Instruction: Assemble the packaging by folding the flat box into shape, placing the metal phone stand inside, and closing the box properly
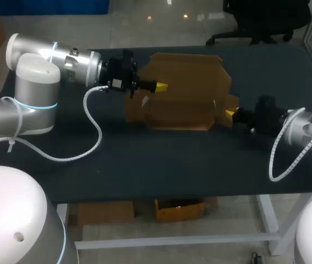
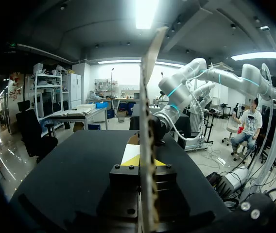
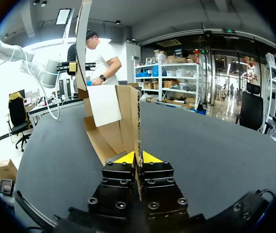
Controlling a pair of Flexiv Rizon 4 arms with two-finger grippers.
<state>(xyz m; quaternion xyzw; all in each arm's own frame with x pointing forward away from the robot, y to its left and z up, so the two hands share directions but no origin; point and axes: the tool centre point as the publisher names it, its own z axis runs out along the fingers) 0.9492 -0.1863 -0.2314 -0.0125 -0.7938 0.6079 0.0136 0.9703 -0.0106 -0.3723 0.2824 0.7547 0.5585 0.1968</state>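
Observation:
The brown cardboard box (image 1: 183, 91) lies part-folded in the middle of the black table, its walls half raised. My left gripper (image 1: 161, 86) comes in from the left and is shut on the box's left panel. That panel stands edge-on between the yellow fingertips (image 2: 129, 161) and rises ahead of the left gripper (image 2: 145, 162) as a thin upright sheet (image 2: 150, 97). My right gripper (image 1: 230, 114) is shut on the box's right side flap. In the right wrist view, the cardboard wall (image 3: 138, 121) runs between the tips of the right gripper (image 3: 138, 158). A white sheet (image 3: 104, 104) sits on an inner wall. No phone stand is in view.
The left arm's white coiled cable (image 1: 93, 132) hangs over the table's left part. The dark table top (image 1: 161, 165) stretches bare in front of the box towards the near edge.

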